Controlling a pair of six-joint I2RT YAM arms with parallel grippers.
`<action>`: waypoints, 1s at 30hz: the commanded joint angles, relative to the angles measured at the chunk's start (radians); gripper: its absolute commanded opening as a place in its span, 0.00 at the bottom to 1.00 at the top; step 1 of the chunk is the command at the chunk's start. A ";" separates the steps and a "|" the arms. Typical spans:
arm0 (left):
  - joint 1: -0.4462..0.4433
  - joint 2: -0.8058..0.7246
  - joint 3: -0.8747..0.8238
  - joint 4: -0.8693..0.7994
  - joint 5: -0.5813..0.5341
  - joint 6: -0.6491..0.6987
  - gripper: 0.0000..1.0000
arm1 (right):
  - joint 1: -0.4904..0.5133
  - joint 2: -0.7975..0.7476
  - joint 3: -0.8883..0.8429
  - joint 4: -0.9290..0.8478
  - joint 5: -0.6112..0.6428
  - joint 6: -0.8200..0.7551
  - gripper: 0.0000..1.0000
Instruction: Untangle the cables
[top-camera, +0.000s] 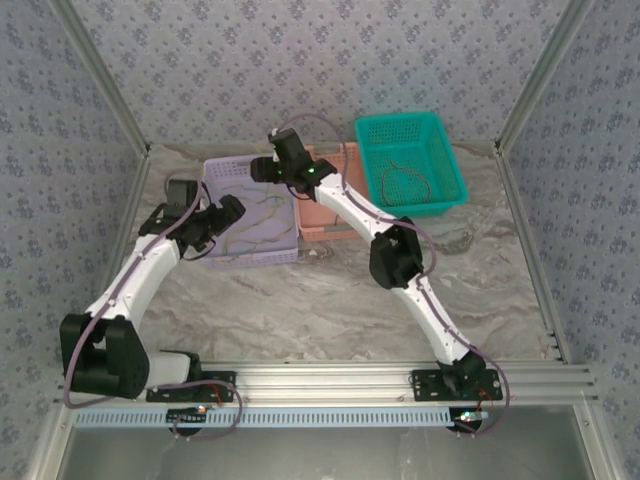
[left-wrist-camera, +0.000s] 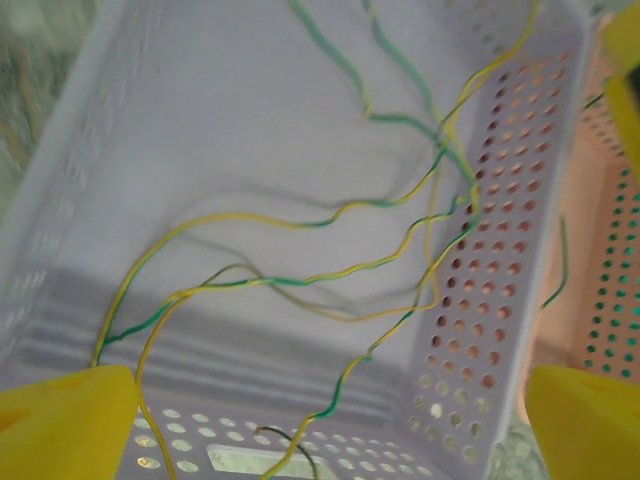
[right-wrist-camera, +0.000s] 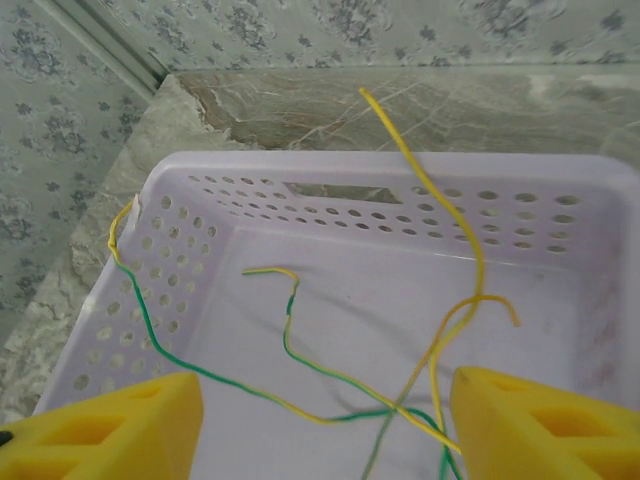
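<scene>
Cables (left-wrist-camera: 300, 222), thin, kinked and sheathed in yellow and green, sprawl crossed over the smooth floor of a lilac plastic basket (left-wrist-camera: 200, 100) with perforated walls, which sits on a marbled surface (top-camera: 330, 310). Left jaws stand wide apart above 1 end, strands lying between them. Right jaws are also apart, with strands crossing just ahead and 1 yellow end rising past the rim.

You had bare marble table (top-camera: 330, 310) free in front of the baskets. Inside the lilac basket (top-camera: 222, 168) the cables (left-wrist-camera: 405, 120) criss-crossed the floor and climbed its perforated right wall. The pink basket (top-camera: 315, 222) stood just beside it, with the right arm (top-camera: 350, 205) stretched over that gap.
</scene>
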 joint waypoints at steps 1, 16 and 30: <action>0.005 -0.087 0.092 -0.103 -0.076 0.059 0.99 | 0.009 -0.194 -0.076 0.030 0.107 -0.056 0.71; 0.142 -0.213 0.132 -0.241 -0.104 0.147 0.99 | -0.054 -1.147 -1.265 0.431 0.564 -0.176 0.99; 0.134 -0.433 -0.503 0.311 -0.602 0.462 0.99 | -0.630 -1.811 -2.277 0.713 0.414 -0.373 0.99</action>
